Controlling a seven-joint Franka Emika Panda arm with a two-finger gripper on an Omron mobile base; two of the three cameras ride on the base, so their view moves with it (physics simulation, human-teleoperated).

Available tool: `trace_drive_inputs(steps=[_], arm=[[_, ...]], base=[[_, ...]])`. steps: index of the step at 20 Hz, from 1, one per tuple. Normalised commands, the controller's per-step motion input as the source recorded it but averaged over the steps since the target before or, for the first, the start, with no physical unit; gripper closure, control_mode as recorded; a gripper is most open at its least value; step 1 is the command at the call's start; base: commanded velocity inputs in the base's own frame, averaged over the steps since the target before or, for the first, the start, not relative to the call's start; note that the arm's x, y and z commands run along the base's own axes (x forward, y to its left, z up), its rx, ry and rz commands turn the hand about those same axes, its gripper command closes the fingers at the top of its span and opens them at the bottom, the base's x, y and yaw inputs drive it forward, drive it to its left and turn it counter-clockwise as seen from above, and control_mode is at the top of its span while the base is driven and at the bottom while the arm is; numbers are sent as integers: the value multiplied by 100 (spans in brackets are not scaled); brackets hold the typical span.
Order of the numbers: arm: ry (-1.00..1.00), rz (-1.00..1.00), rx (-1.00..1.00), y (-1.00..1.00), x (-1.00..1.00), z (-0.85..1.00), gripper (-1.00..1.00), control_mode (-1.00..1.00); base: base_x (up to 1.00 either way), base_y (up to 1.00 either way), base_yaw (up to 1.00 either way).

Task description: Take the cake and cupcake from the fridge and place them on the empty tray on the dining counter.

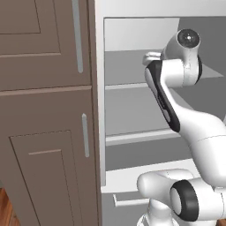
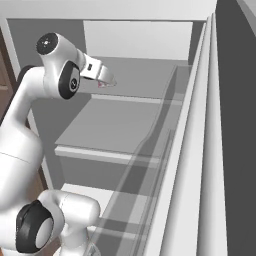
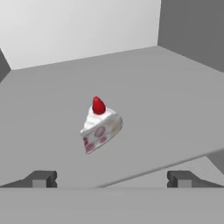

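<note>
Reaching into the open fridge, the gripper has its jaws spread wide and holds nothing. The cake sits upright on a grey shelf, ahead of the fingertips and centred between them, not touching either.

The white arm reaches into the open fridge, its pincer over the upper shelf with a small pinkish thing just under its tip. A lower shelf sits beneath, and the door stands at right.
</note>
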Motion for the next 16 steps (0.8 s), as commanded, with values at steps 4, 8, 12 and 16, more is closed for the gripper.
trace_drive_inputs(steps=[4,8,12,16], arm=[[-4,0,0,5,1,0,-100,-100],[0,0,0,8,6,0,-100,-100],[0,0,0,12,12,-5,-100,-100],[0,0,0,4,15,-9,-100,-100]], base=[[0,0,0],[0,0,0],[0,0,0],[0,0,0]])
